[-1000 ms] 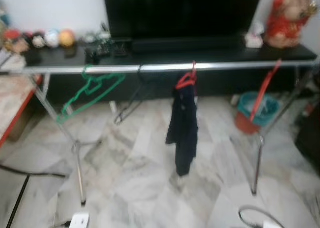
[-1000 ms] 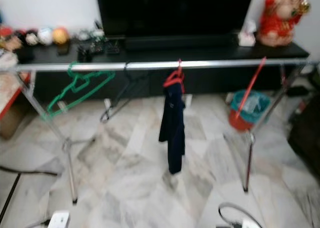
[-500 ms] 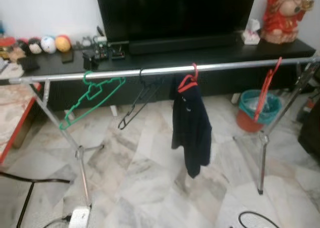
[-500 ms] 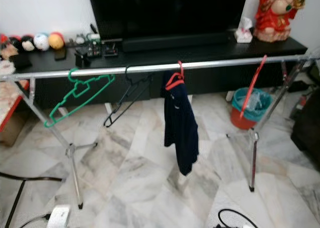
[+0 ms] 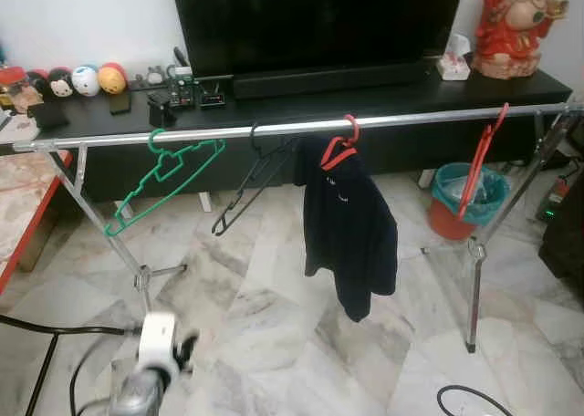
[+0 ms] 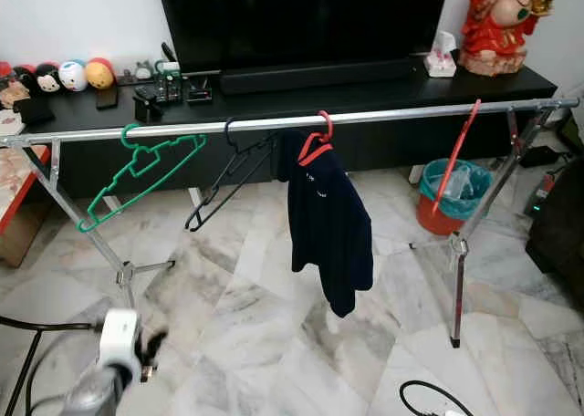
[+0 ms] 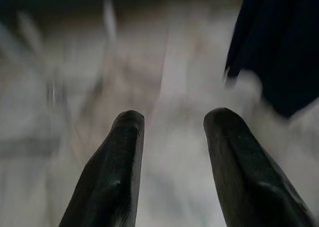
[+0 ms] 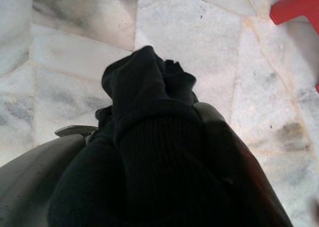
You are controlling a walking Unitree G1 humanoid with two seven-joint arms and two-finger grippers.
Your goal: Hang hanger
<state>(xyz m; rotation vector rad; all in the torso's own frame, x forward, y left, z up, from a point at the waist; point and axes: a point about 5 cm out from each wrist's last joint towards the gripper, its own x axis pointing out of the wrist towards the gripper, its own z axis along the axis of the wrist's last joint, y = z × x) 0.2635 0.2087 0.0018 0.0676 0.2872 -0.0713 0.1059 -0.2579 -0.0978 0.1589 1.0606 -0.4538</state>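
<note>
Red hanger carrying a dark jacket is hanging on the rail; left gripper is gaping empty, right gripper clutching black cloth.

Left gripper, two long black fingers apart, above blurred pale marble floor; dark hanging garment nearby.
</note>
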